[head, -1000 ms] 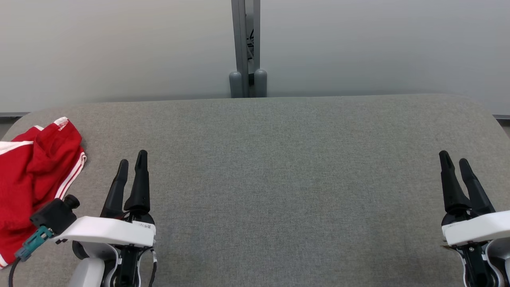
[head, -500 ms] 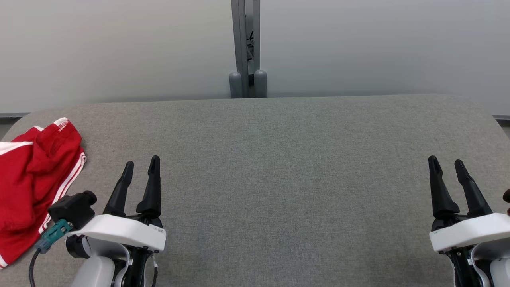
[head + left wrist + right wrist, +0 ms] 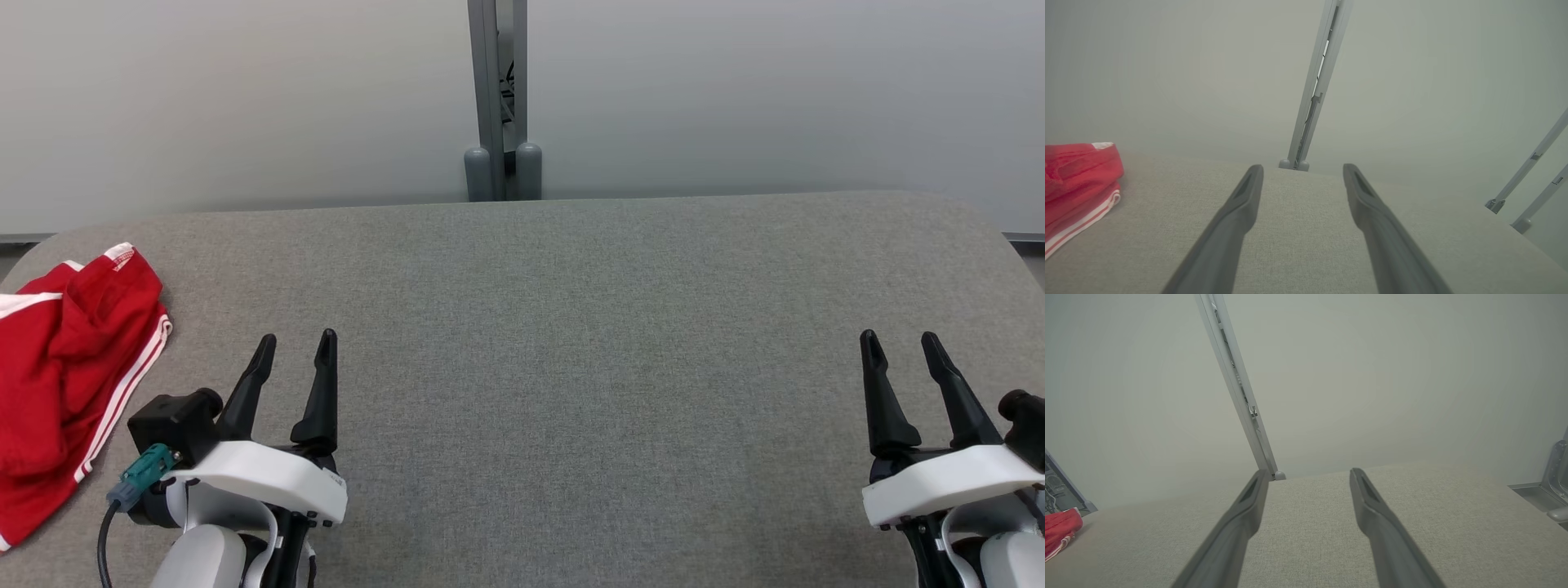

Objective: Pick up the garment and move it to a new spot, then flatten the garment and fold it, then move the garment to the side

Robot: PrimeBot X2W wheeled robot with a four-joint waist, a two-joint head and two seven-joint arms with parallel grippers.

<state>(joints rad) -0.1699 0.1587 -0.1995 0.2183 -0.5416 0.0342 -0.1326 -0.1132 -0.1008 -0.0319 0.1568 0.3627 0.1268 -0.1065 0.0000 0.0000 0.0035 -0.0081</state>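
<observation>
Left gripper: its two long dark fingers stand spread wide apart with nothing between them, and it has hold of nothing. It sits at the near left of the work surface and points toward the far wall. Right gripper: the fingers are likewise spread wide and empty. It sits at the near right, well apart from the left gripper, and points the same way. Each gripper is carried on a white wrist housing. The left housing bears a small black box-shaped camera module on its outer side, with a teal plug and a dark cable running down from it. Beneath both grippers lies a grey woven-fabric table top with rounded far corners, and the ground between the two grippers is bare cloth. A crumpled red fabric garment with white side stripes lies in a loose heap at the left edge of the table. It is just beside the left wrist housing, to its outer side, and touches neither gripper; part of it runs out of the head view. Behind the table is a pale grey panelled wall, divided at the centre by an upright grey metal post.
</observation>
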